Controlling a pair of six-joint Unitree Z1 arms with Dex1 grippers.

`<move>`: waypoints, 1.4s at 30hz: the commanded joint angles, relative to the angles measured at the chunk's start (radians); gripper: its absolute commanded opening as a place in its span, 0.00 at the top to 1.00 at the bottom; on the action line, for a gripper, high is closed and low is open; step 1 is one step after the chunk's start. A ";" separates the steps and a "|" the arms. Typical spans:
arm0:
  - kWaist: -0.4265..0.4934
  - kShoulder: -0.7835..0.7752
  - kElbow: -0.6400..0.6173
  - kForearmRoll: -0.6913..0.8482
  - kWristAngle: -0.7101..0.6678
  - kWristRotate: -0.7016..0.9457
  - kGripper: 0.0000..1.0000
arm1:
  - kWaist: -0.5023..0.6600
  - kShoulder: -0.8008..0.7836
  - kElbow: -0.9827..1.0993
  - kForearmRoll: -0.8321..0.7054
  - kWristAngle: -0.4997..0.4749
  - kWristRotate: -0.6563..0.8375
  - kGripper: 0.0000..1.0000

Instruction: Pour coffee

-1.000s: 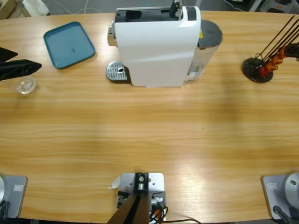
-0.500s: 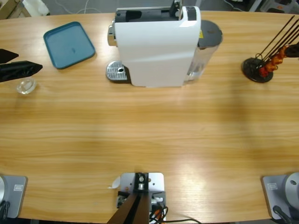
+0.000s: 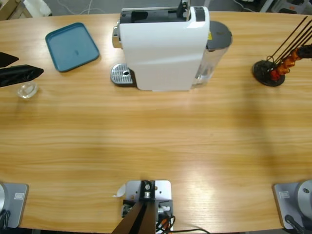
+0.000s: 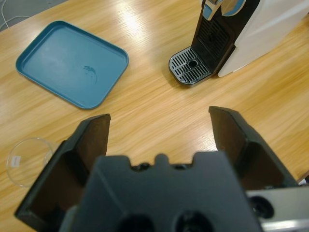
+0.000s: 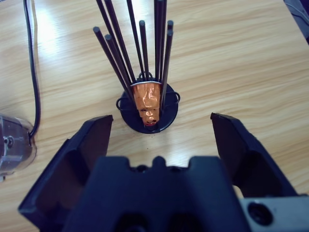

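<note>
While the left gripper (image 4: pixel 159 130) hangs wide and empty at the table's (image 3: pixel 156 141) left edge, the glass (image 3: pixel 27 89) sits just beside it; coffee inside cannot be made out; the right gripper (image 5: pixel 161 130) gapes over the capsule stand (image 5: pixel 148 113); the approach is likely in hand; next, closing on the glass.

No readable text, brand, number or sign was visible, a small yellow sticker on the coffee machine (image 3: pixel 210 35) was too small to read, a faint dark mark on the blue tray (image 4: pixel 91 72) ahead of the left fingers formed no legible characters
</note>
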 commanded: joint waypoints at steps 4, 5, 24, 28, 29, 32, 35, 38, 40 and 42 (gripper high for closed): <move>0.000 -0.005 0.042 -0.010 0.014 -0.009 0.12 | -0.026 0.080 0.028 -0.054 0.027 -0.011 0.19; 0.000 -0.002 0.042 -0.011 0.014 -0.009 0.12 | -0.029 0.082 0.028 -0.055 0.030 -0.011 0.19; 0.000 0.007 0.042 -0.013 0.014 -0.009 0.12 | -0.034 0.138 0.017 -0.082 0.028 -0.013 0.38; 0.000 0.007 0.042 -0.013 0.014 -0.009 0.12 | -0.040 0.148 0.014 -0.082 0.031 -0.013 0.49; -0.002 0.007 0.042 -0.013 0.014 -0.009 0.12 | -0.040 0.150 0.013 -0.082 0.031 -0.013 0.50; -0.002 0.007 0.042 -0.013 0.013 -0.009 0.12 | -0.040 0.154 0.013 -0.082 0.033 -0.013 0.51; -0.002 0.008 0.042 -0.013 0.012 -0.008 0.12 | -0.041 0.158 0.011 -0.083 0.033 -0.014 0.54; -0.002 0.008 0.042 -0.013 0.012 -0.007 0.12 | -0.042 0.160 0.010 -0.085 0.034 -0.016 0.54; -0.004 0.007 0.042 -0.013 0.012 -0.007 0.12 | -0.042 0.163 0.009 -0.085 0.034 -0.017 0.54; -0.005 0.008 0.042 -0.013 0.012 -0.007 0.12 | -0.043 0.165 0.008 -0.086 0.034 -0.018 0.54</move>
